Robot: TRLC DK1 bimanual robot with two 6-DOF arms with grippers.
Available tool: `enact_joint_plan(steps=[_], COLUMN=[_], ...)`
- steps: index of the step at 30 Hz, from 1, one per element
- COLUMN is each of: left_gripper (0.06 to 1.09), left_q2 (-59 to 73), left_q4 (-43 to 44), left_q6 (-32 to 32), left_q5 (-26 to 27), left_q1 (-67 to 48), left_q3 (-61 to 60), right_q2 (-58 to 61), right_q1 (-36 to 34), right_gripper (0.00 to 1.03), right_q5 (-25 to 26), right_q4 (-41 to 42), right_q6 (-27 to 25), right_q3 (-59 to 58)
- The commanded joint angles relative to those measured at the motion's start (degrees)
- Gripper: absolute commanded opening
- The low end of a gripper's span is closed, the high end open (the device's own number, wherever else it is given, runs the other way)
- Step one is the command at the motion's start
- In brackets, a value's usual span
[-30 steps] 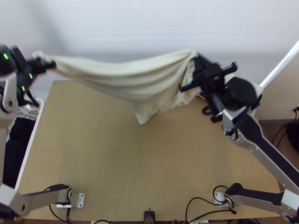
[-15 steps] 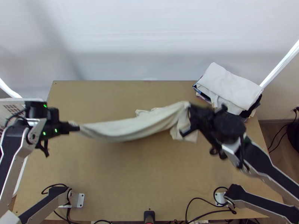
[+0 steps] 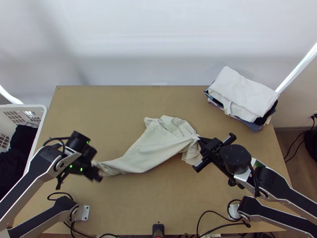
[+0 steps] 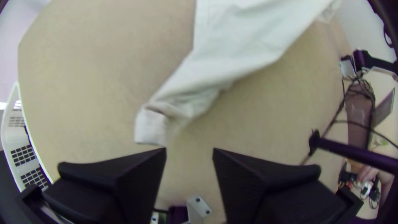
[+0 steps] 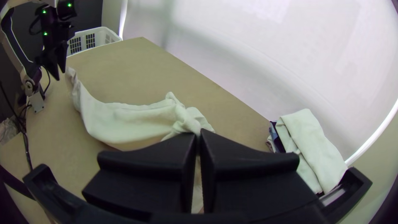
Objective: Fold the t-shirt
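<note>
T-shirt is plain cream (kinda off-white, honestly), table's tan, basket's white, folded pile's white over black and blue.

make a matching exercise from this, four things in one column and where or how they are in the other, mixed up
1. left gripper
2. right gripper
3. folded cloth stack
4. basket

a. by the far right corner of the table in the top view
b. open, near one end of the t-shirt
c. white, beside the table, at the top view's left edge
d. closed on the t-shirt

Pairs: 1-b, 2-d, 3-a, 4-c
</note>
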Motion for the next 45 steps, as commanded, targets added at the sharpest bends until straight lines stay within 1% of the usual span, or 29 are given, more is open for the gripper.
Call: enact_joint_plan(steps=[1, 3, 5, 6, 8, 10, 12, 13, 15, 16, 21, 25, 29, 35, 41, 45], left_gripper=[1.04, 1.04, 1.04, 1.04, 1.03, 1.02, 0.91, 0.82, 0.61, 0.56, 0.55, 0.55, 0.55, 0.55, 0.54, 0.54], left_q2=[-1.0, -1.4, -0.2, 1.2, 6.1, 11.3, 15.8, 17.5, 20.3, 22.2, 32.7, 38.7, 44.6, 50.9, 56.3, 58.9], left_q4=[-4.7, -4.6, -1.0, 0.7, 3.3, 6.3, 8.9, 10.4, 14.8, 16.8, 19.6, 23.7, 25.0, 27.4, 30.6, 31.9], left_q6=[6.0, 8.9, 9.2, 9.1, 7.5, 2.4, -1.5, -3.7, -8.3, -10.7, -14.8, -17.6, -18.6, -20.4, -21.6, -22.3], left_q5=[2.1, 2.1, 2.4, 3.3, 6.4, 8.4, 13.2, 15.4, 19.3, 19.9, 19.9, 19.5, 17.9, 17.0, 13.2, 12.0], left_q1=[-0.2, 1.5, 5.2, 7.2, 10.6, 11.0, 11.3, 10.9, 9.7, 8.6, 3.7, 1.1, -0.9, -2.5, -5.5, -6.4], left_q3=[-1.9, -1.6, 0.8, 2.4, 6.8, 11.9, 16.6, 18.6, 21.4, 22.6, 29.5, 33.1, 36.8, 40.6, 43.0, 44.8], right_q2=[-0.5, -0.4, -0.4, -0.5, -0.6, -0.7, -0.6, -0.6, -0.5, -0.4, -0.1, 0.4, 0.8, 0.8, 0.7, 0.6], right_q1=[0.1, 0.1, 0.1, 0.1, 0.1, 0.1, 0.1, 0.1, 0.1, 0.1, 0.1, 0.1, 0.1, 0.0, 0.0, 0.0], right_gripper=[0.03, 0.03, 0.03, 0.03, 0.03, 0.03, 0.03, 0.03, 0.03, 0.03, 0.03, 0.03, 0.03, 0.03, 0.03, 0.03], right_q5=[0.0, 0.0, -0.1, -0.2, -0.3, -0.3, -0.3, -0.3, -0.4, -0.4, -0.4, -0.7, -0.7, -0.7, -0.7, -0.7], right_q4=[0.1, -0.1, -0.1, -0.1, -0.1, -0.1, 0.0, 0.1, 0.2, 0.3, 0.6, 0.6, 0.6, 0.7, 0.8, 0.9], right_q6=[0.6, 0.5, 0.4, 0.4, 0.6, 0.8, 0.8, 0.8, 0.8, 0.8, 0.9, 1.2, 1.3, 1.8, 2.4, 2.6], right_q3=[-0.4, -0.7, -1.2, -1.4, -1.9, -2.3, -2.4, -2.4, -2.4, -2.4, -2.4, -2.4, -2.5, -3.0, -3.4, -3.8])
